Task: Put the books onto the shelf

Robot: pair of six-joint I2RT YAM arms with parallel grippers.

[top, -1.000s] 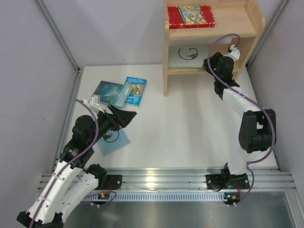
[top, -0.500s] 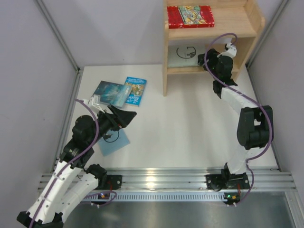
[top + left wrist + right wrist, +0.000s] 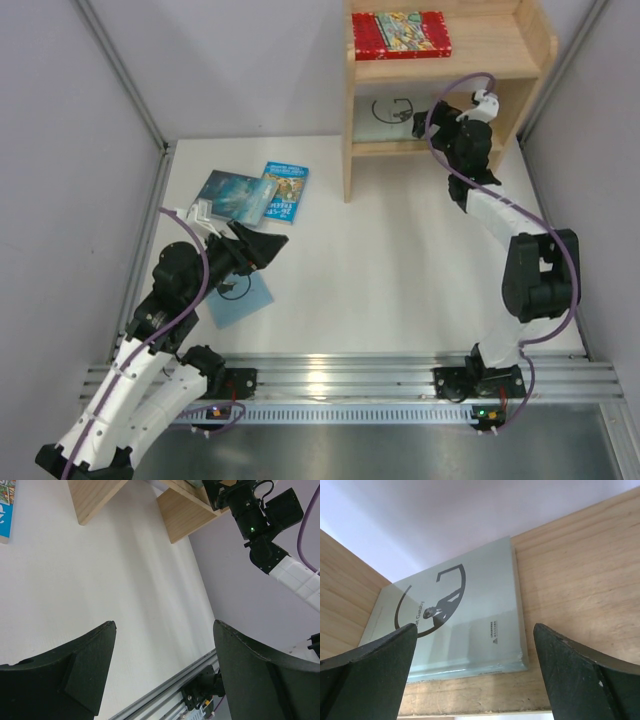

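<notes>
Top external view: the shelf [image 3: 490, 42] stands at the far right of the table [image 3: 400, 270], and both my arms reach in from the near edge.
Red book [image 3: 401, 34]: flat on the top tier, toward its left end.
Pale book [image 3: 385, 112]: flat on the lower tier with its black ring mark facing up. The right wrist view shows it [image 3: 470, 615] resting on the wood, close to the left side panel.
Right claw [image 3: 428, 118]: at the front of the lower tier, by that book's right edge. From the wrist [image 3: 475, 627] my fingers are spread wide with the book's near edge between them, and they grip nothing.
Left claw [image 3: 270, 243]: over the left part of the table, fingers spread. The left wrist view [image 3: 165, 624] shows mostly bare table between them.
Teal book [image 3: 232, 195] and blue book [image 3: 285, 190]: flat on the table left of the shelf, with their edges overlapping.
Second pale book [image 3: 245, 298]: flat on the table, partly hidden under my left arm.
</notes>
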